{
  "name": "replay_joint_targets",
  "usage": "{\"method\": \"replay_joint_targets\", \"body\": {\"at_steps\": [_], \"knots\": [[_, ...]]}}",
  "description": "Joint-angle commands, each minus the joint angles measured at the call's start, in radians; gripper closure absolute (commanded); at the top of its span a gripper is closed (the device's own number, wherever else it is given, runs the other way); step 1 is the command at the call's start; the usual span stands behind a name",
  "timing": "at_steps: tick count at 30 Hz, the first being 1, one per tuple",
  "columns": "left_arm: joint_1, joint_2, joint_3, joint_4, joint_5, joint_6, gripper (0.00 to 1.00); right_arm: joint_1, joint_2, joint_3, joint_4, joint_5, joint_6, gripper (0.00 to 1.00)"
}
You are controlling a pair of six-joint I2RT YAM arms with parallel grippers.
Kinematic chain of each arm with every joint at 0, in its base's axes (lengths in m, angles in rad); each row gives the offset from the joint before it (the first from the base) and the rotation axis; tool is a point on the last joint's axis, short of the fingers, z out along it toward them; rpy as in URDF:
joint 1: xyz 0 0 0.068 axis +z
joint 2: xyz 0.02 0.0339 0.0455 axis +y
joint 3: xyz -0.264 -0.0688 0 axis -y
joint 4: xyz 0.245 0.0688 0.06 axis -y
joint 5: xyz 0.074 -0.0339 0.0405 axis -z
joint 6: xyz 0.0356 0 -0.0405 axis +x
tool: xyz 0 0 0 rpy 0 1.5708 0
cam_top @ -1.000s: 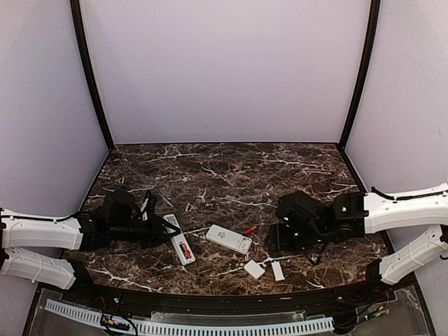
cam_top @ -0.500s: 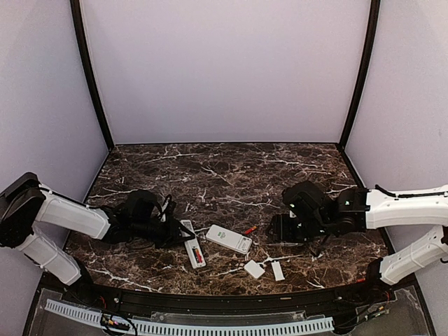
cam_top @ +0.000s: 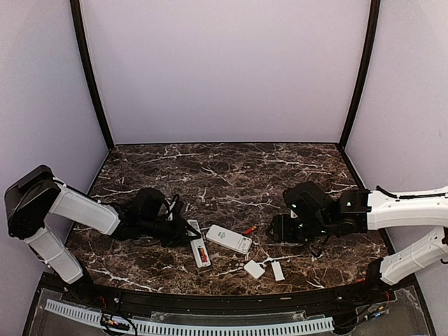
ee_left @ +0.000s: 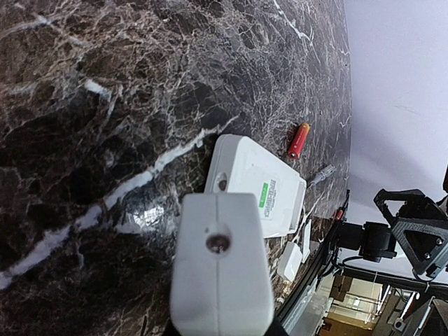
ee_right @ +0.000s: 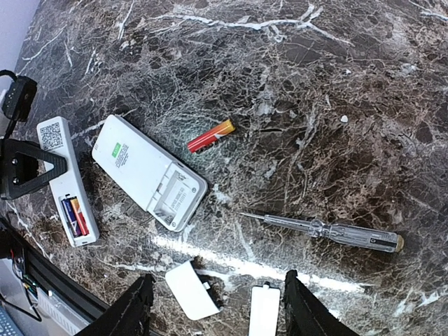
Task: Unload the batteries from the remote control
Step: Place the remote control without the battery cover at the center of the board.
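Note:
A slim white remote (cam_top: 198, 250) lies back-up with its compartment open and two batteries (ee_right: 74, 215), one red and one bluish, inside. My left gripper (cam_top: 185, 234) is shut on its far end; the remote takes up the lower middle of the left wrist view (ee_left: 220, 273). A wider white remote (cam_top: 229, 239) lies beside it with an empty open compartment (ee_right: 175, 199). A loose red battery (ee_right: 210, 135) lies just beyond it. My right gripper (ee_right: 217, 308) is open and empty, above two white covers (ee_right: 190, 288).
A clear-handled screwdriver (ee_right: 329, 229) lies right of the wide remote. The second, narrower cover (ee_right: 264, 311) lies near the table's front edge (cam_top: 231, 292). Purple walls enclose the dark marble table.
My left arm has reached right and brought the slim remote close to the wide remote. My right gripper has shifted slightly and stays open.

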Motion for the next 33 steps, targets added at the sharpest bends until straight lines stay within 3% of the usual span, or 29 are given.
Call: {"method": "replay_joint_targets", "body": {"at_steps": [1, 33], "knots": [[0.003, 0.028, 0.028, 0.012, 0.017, 0.030, 0.87, -0.008, -0.007, -0.008, 0.023, -0.008, 0.003, 0.38], [0.004, 0.058, 0.086, -0.133, -0.038, 0.106, 0.62, -0.009, -0.019, -0.014, 0.017, -0.009, 0.024, 0.38]]}}
